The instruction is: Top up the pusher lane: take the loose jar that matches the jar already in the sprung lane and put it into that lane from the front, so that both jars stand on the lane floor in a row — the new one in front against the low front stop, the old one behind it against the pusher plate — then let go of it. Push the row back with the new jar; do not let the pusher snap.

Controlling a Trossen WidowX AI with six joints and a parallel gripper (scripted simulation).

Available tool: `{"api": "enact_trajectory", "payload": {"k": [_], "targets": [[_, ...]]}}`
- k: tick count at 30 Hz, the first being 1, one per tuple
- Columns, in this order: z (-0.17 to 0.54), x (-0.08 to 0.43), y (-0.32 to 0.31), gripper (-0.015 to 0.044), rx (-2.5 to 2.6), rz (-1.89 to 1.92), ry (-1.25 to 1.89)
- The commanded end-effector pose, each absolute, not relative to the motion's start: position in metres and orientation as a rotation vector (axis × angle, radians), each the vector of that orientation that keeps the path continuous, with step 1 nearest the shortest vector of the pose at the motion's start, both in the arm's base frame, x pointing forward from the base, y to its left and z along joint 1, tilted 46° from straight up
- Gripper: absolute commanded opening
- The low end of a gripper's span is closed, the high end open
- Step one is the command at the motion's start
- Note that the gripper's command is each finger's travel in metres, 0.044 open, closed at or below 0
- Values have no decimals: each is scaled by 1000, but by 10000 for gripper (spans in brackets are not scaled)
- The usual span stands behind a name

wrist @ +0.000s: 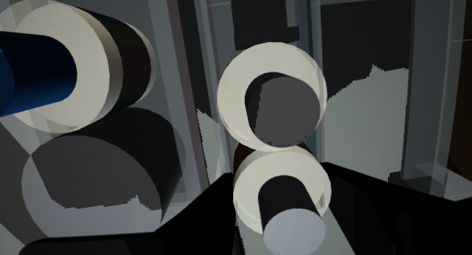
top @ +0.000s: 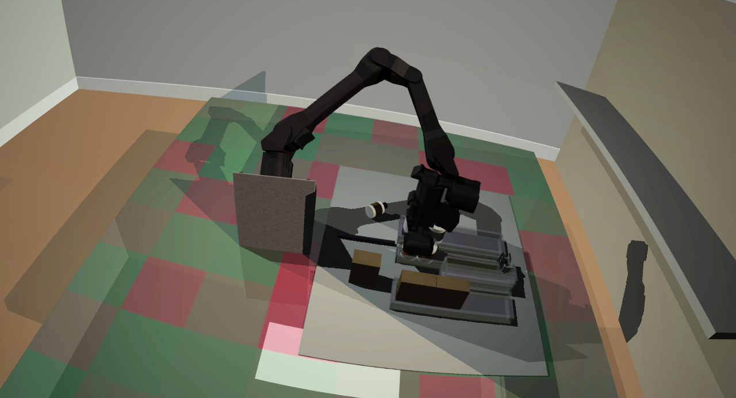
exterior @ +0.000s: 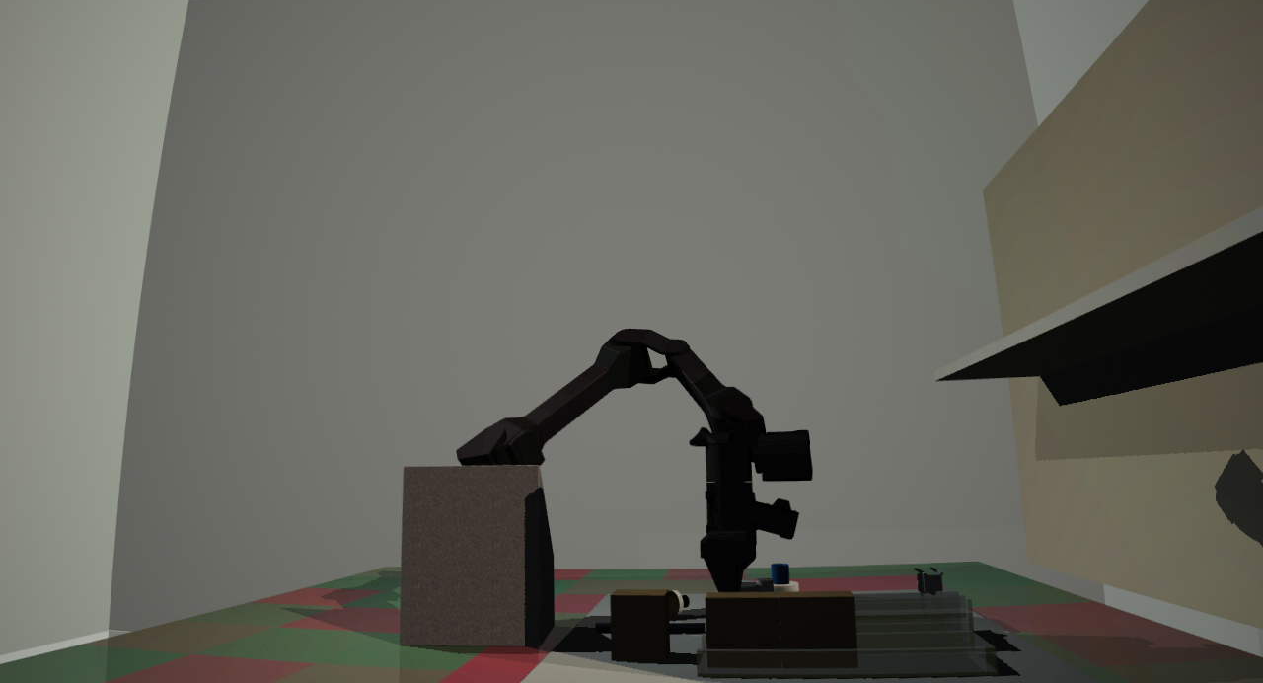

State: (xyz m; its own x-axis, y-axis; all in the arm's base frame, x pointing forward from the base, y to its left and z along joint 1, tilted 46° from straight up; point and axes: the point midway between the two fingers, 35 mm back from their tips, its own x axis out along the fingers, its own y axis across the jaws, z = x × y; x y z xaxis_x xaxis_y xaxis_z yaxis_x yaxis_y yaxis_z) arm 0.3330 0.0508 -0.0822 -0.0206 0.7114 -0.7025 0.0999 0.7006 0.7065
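My gripper (top: pixel 418 251) (exterior: pixel 729 587) (wrist: pixel 276 176) points down, shut on a jar (wrist: pixel 284 164) with a grey cap and orange-brown label, at the front end of the clear sprung lane (top: pixel 475 260). The held jar looks upright. Directly behind it, touching or nearly so in the wrist view, stands the old jar (top: pixel 435 249) (wrist: pixel 234 85), also white-collared and grey-capped. A dark pusher plate (wrist: pixel 258 19) shows behind the old jar. The held jar's base and the low front stop are hidden, so floor contact cannot be told. A loose jar (top: pixel 377 209) with a tan label and black cap lies on its side.
A blue-capped jar (exterior: pixel 780 573) (wrist: pixel 88 71) and a large dark cylinder (wrist: pixel 99 170) stand in the neighbouring lane. Wooden blocks (top: pixel 434 287) (exterior: pixel 781 626) fill part of the near lane; another block (top: pixel 366 261) stands left. A black rod (top: pixel 366 240) and stone pedestal (top: pixel 275 210) (exterior: pixel 468 556) are further left.
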Motion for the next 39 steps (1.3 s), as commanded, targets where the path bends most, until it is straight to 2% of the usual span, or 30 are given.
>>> {"api": "enact_trajectory", "payload": {"k": [1, 39], "targets": [[-83, 335, 52, 0, 691, 558, 1526], [-83, 329, 53, 0, 691, 558, 1527]]}}
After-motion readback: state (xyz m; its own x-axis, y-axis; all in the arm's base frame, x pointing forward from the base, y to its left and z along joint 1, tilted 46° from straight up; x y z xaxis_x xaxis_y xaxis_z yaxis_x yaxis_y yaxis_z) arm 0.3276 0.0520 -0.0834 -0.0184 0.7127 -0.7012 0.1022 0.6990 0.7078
